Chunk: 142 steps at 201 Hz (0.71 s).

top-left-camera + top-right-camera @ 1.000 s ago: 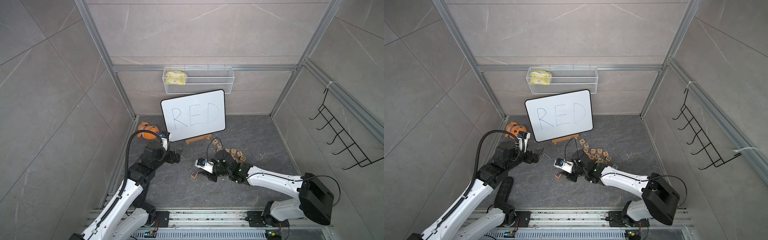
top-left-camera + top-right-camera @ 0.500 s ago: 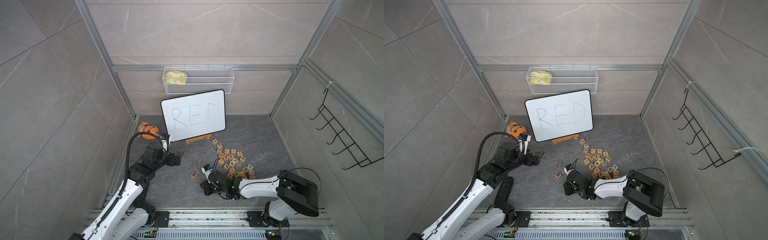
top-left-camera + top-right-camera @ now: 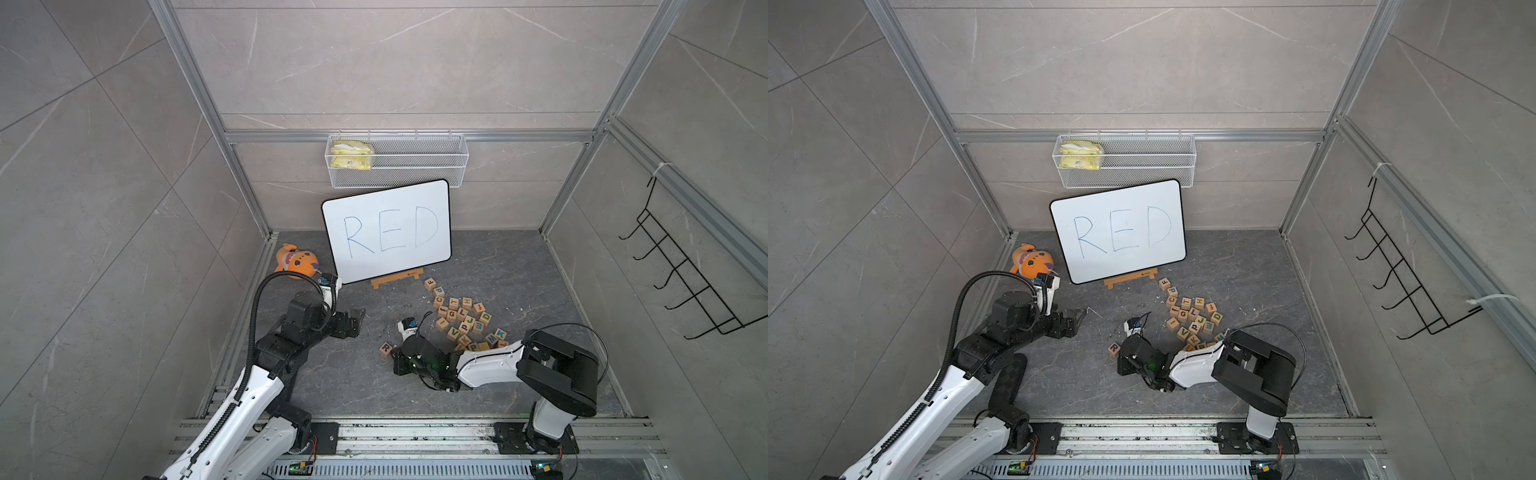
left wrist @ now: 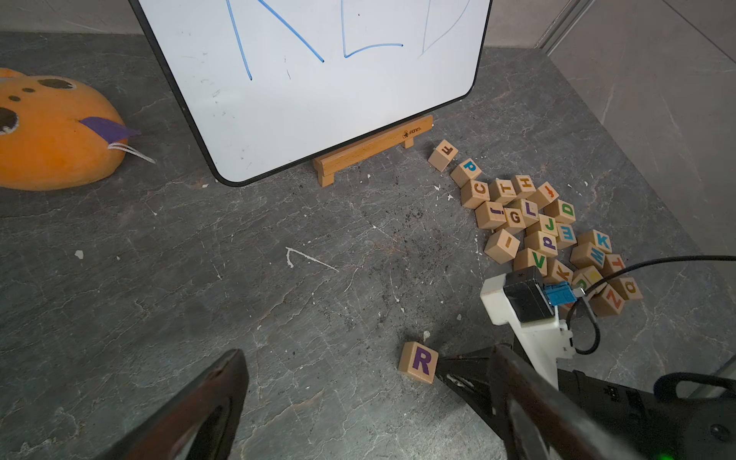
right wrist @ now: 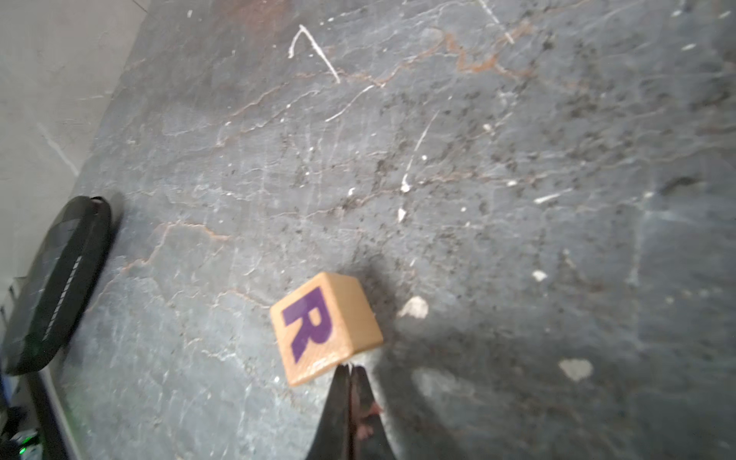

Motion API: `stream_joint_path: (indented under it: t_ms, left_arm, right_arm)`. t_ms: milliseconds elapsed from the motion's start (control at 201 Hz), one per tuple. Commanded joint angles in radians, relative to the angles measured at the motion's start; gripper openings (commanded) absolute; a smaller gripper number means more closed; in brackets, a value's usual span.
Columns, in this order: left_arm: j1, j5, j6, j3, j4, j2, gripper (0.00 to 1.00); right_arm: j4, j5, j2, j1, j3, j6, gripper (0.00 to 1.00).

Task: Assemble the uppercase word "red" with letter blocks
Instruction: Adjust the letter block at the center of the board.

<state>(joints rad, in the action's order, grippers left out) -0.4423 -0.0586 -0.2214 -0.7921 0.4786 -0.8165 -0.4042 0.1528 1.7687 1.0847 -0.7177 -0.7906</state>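
A lone letter block showing a dark purple R (image 3: 386, 348) (image 3: 1113, 348) (image 4: 419, 361) (image 5: 324, 326) lies on the dark floor. The tips of my right gripper (image 5: 350, 368) (image 3: 397, 358) are shut with nothing between them, right at that block's edge. The other letter blocks (image 3: 465, 320) (image 3: 1196, 320) sit in a loose pile to the right, among them a green D (image 4: 565, 209) and a blue E (image 4: 565, 233). My left gripper (image 4: 366, 354) (image 3: 359, 316) hovers open and empty to the left of the R block. No assembled word "red" shows.
A white board (image 3: 386, 232) with handwritten RED leans on a small wooden stand (image 3: 397, 278) at the back. An orange plush toy (image 3: 295, 259) lies in the back left corner. A wire basket (image 3: 397, 160) and black hooks (image 3: 685, 282) hang on the walls.
My right arm has turned and come down, uncovering the pile, and its jaws have closed. Its tip now rests by the R block. The left arm has hardly moved.
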Motion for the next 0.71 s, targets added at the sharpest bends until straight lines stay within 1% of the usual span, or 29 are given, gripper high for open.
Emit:
stream_joint_path:
  t_ms: [0,154,388,702]
  left_arm:
    - [0.004,-0.017,-0.012,0.000,-0.011,0.015,0.97]
    - [0.005,-0.018,-0.014,0.003,-0.014,0.016,0.97]
    - [0.005,-0.024,-0.013,0.006,-0.019,0.018,0.97]
    - [0.006,-0.020,-0.012,0.008,-0.021,0.028,0.97]
  right_arm:
    - [-0.030,0.008,0.047,-0.010,-0.038,-0.004,0.00]
    - [-0.044,0.005,0.072,-0.011,-0.055,-0.009,0.00]
    - [-0.034,0.001,0.093,-0.011,-0.099,0.021,0.00]
    - [-0.047,0.014,0.104,-0.011,-0.097,0.017,0.00]
